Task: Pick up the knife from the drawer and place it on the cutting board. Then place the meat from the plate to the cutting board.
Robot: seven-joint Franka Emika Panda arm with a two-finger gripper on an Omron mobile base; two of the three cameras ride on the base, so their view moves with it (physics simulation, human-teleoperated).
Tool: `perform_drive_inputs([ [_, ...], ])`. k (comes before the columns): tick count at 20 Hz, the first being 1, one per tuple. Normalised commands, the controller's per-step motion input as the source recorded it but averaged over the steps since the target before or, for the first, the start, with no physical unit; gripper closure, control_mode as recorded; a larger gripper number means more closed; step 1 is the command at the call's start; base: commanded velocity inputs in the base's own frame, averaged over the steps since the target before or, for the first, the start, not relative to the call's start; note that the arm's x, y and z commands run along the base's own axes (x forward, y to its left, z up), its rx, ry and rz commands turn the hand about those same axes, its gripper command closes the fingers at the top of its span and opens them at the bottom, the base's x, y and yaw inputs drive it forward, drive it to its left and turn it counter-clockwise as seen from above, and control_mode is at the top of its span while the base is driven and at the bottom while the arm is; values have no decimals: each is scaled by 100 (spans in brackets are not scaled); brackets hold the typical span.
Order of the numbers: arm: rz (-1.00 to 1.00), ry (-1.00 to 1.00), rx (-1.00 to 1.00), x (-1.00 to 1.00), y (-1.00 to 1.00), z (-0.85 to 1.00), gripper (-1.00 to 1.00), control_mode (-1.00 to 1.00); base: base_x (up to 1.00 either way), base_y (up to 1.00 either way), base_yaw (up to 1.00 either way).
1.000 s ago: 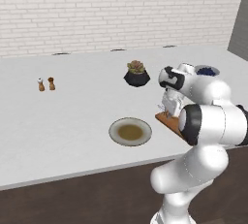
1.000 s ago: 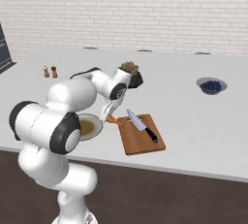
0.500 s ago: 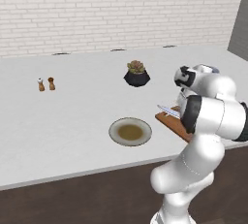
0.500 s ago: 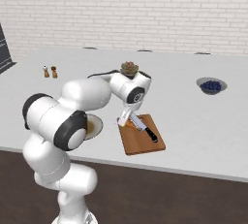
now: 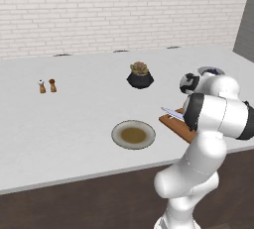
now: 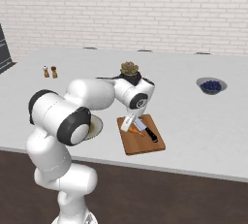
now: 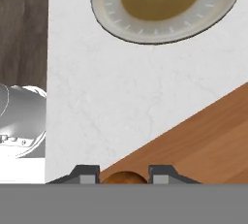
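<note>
Left base view: the arm folds over the near right of the white counter (image 5: 74, 109). The cutting board (image 5: 174, 124) lies partly hidden under the forearm, with the silver tip of the knife (image 5: 171, 112) showing on it. The plate (image 5: 133, 135) rests just left of the board, its olive centre bare. A potted succulent (image 5: 140, 75) stands farther back, and two small shakers (image 5: 47, 85) sit well apart to the far left.

Right base view: the gripper (image 6: 130, 125) points down at the board's (image 6: 141, 142) near left part, its jaws narrowed on the orange-brown meat (image 6: 137, 132). The knife (image 6: 145, 128) lies just right of the gripper, black handle toward the front. The plate (image 6: 95, 125) is to the gripper's left, largely behind the arm. A bowl of dark berries (image 6: 211, 85) sits well apart on the right.

Hand view: the meat (image 7: 124, 177) sits pinched between the two fingertips (image 7: 86, 173), over the board's (image 7: 203, 140) edge. The plate (image 7: 164, 5) lies ahead of the gripper, apart from the board.
</note>
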Motion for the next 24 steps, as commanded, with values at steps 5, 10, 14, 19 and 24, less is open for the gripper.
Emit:
perform_drive_inputs([
  [5,-9,0,-2,-1,22,-13,-100,-100,0,0,0],
  [10,-2,0,-3,0,-11,0,-100,-100,0,0,0],
  [14,0,0,-8,0,-38,0,-100,-100,0,0,0],
  [19,5,-1,-9,-2,-20,64,-100,-100,0,0,0],
  [24,-3,0,14,-75,20,100,-100,-100,0,0,0],
])
